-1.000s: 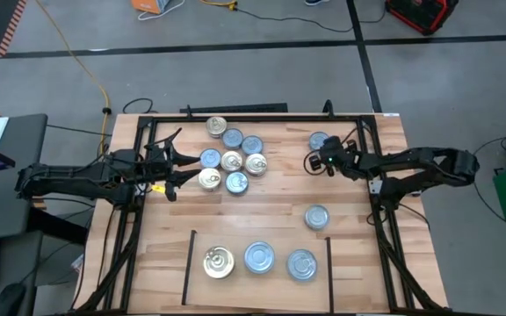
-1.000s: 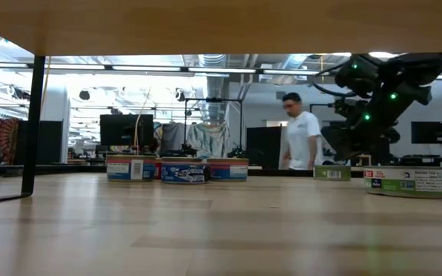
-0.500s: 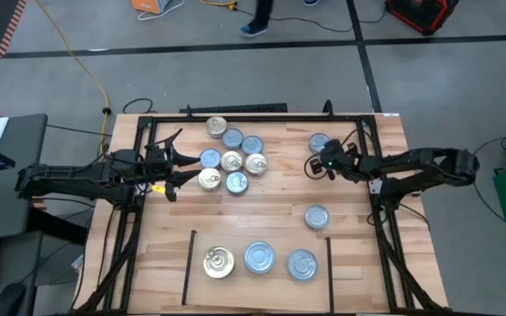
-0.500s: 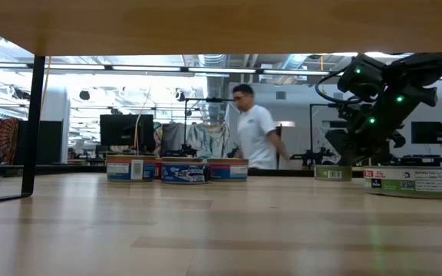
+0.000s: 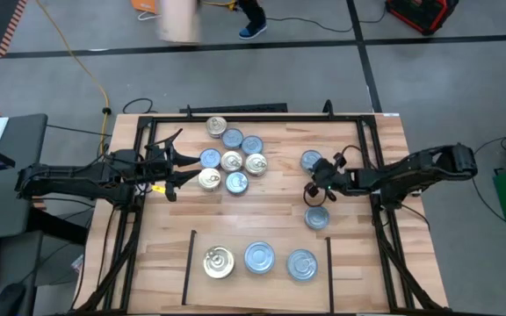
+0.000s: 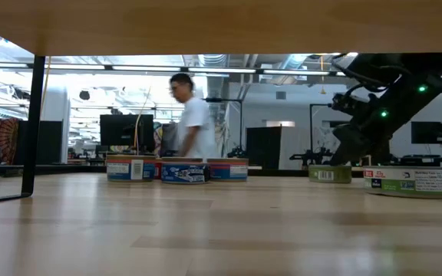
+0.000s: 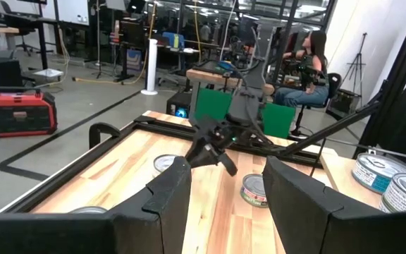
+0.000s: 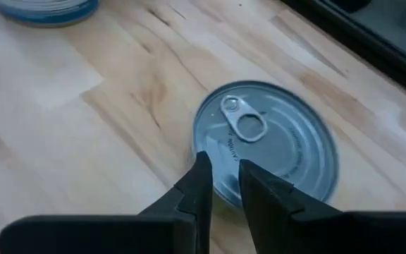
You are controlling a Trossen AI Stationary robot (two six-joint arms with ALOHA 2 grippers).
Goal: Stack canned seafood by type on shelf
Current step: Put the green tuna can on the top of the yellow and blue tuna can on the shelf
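Where the table is seen from above, the right gripper (image 5: 315, 190) is placed between two silver-topped tins, one beyond it (image 5: 312, 161) and one nearer the shelf (image 5: 316, 217); three tins are set on the shelf (image 5: 257, 239), and a cluster of tins (image 5: 232, 156) lies before the waiting left gripper (image 5: 172, 163), whose fingers are parted and hold nothing. From table height, tin labels (image 6: 405, 182) are seen but cannot be read. Past the right wrist, the narrowly parted fingers (image 8: 197, 185) are shown empty over a silver tin (image 8: 273, 141); embossed lid lettering is illegible.
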